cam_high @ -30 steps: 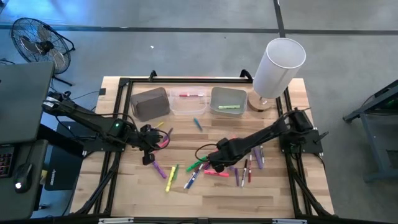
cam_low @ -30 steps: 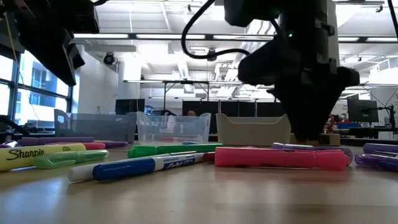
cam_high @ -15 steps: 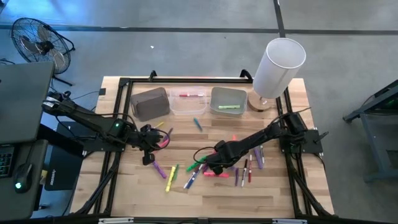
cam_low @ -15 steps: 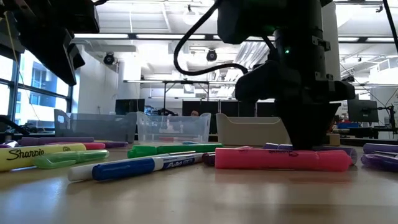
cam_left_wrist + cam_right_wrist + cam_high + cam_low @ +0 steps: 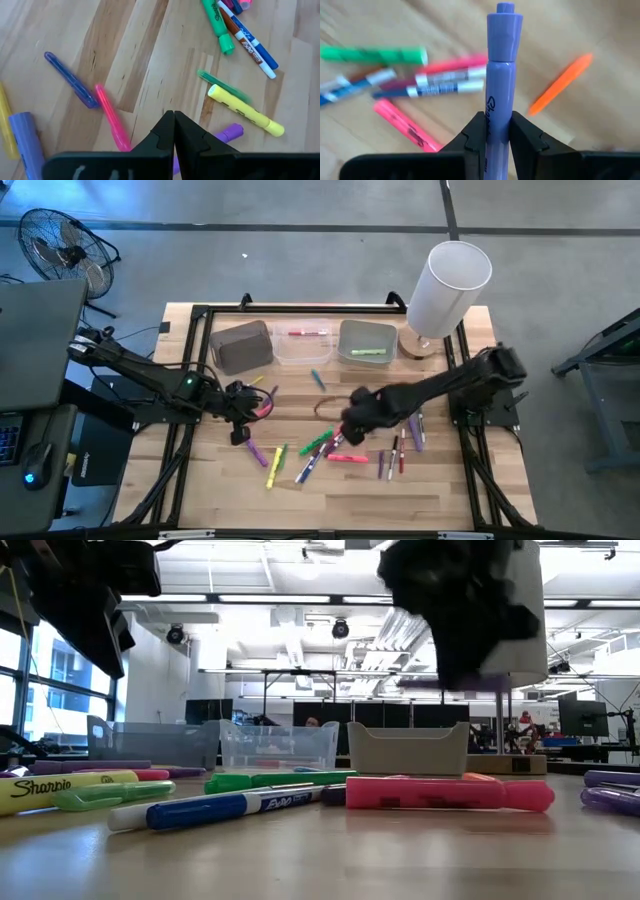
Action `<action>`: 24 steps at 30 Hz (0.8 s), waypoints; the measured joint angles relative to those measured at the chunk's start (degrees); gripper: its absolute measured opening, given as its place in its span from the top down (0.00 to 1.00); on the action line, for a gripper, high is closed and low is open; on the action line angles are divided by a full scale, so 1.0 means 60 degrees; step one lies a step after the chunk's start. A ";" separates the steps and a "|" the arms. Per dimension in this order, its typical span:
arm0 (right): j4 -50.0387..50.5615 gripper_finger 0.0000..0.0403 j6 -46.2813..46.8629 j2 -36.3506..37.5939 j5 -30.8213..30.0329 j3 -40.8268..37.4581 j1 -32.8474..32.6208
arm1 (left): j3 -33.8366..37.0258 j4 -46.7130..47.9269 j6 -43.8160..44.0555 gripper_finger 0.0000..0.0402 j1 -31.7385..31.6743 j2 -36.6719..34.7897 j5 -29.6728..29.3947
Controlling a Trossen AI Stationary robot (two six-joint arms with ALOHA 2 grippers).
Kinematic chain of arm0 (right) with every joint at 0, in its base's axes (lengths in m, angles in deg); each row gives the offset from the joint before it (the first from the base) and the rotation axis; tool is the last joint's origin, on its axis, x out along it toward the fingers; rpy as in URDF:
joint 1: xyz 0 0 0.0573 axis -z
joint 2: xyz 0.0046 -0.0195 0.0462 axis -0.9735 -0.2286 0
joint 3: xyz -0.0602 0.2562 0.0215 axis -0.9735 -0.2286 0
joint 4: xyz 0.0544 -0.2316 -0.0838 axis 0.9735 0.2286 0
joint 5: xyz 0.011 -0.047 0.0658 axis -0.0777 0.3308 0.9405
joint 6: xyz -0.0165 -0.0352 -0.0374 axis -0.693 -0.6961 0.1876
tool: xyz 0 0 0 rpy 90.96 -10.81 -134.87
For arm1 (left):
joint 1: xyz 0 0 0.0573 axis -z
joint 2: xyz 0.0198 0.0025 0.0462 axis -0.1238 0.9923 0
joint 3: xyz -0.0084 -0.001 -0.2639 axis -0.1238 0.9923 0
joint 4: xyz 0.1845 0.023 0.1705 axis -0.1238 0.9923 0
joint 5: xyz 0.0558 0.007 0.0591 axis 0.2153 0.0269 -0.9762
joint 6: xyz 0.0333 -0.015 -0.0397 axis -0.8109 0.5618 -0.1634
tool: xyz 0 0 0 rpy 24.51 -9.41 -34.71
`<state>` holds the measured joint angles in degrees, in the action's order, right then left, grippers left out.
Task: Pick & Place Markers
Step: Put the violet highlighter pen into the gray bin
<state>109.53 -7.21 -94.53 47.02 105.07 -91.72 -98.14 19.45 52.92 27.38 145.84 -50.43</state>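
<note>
While my right gripper clamps a purple marker low on its barrel, the pen runs straight out ahead between my fingers, cap end pointing away from my wrist, its long axis in line with my reach. Seen from above, that gripper hangs over the table just beyond the heap of loose markers, on the side toward the row of bins. The green-grey bin lies farther along the same way, with the clear bin beside it and the dark grey bin past that. My right arm is about as near to those bins as my left and has the pen, so I judge the next move to be a carry across to them, with the pen turned to lie along a bin's length before I let go.

My left gripper waits with its fingers pressed together, holding nothing, beside the heap on the side away from my right arm, over a pink marker and a yellow marker.
</note>
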 joint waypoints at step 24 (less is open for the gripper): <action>-0.2434 0.87 -1.0103 0.1642 -0.0400 0.0014 0.5014 | -0.0004 -0.0550 -0.0073 1.00 -0.0004 -0.0007 -0.2139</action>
<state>94.92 -67.83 -84.68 44.63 105.15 -61.64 -98.17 16.15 52.48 27.36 145.80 -63.27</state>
